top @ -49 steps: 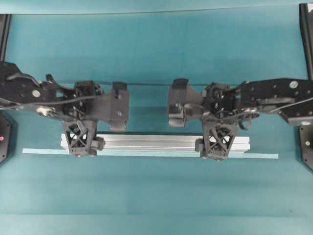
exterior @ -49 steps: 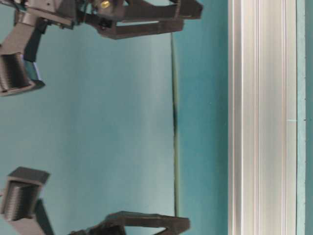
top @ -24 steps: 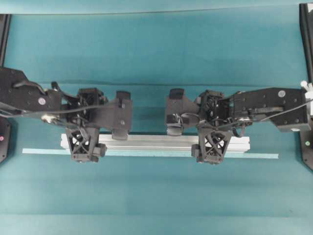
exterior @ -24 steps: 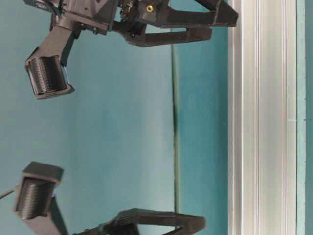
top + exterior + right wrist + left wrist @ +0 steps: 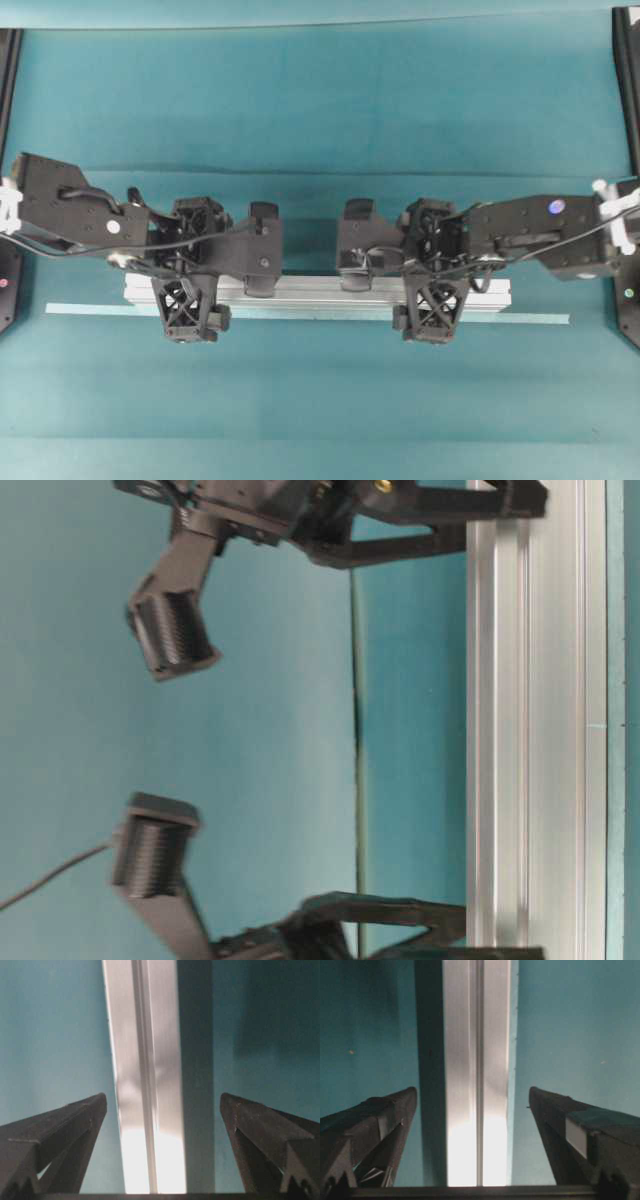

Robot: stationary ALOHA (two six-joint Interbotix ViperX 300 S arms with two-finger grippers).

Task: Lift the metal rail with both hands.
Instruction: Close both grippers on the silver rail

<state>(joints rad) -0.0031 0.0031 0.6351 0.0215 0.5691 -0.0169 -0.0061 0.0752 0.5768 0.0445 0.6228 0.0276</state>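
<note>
The metal rail [image 5: 320, 291] lies flat on the teal table, running left to right. My left gripper [image 5: 190, 292] is open and straddles the rail near its left end. Its front lattice finger [image 5: 190, 312] is on the near side. My right gripper [image 5: 432, 292] is open and straddles the rail near its right end. In the left wrist view the rail [image 5: 477, 1085] runs between the gripper's [image 5: 472, 1091] spread fingers with gaps on both sides. The right wrist view shows the same for the rail [image 5: 145, 1085] and gripper [image 5: 162, 1095]. Neither gripper touches the rail.
A thin pale-blue tape strip [image 5: 90, 309] lies along the rail's near side and reaches past both ends. Black frame posts stand at the far left [image 5: 8, 60] and far right [image 5: 628, 60]. In the table-level view the rail [image 5: 530, 730] runs along a cloth seam [image 5: 356, 730].
Both arms have come forward and down, so the open fingers now straddle the rail. The left gripper has shifted a little to the right. The rail has not moved.
</note>
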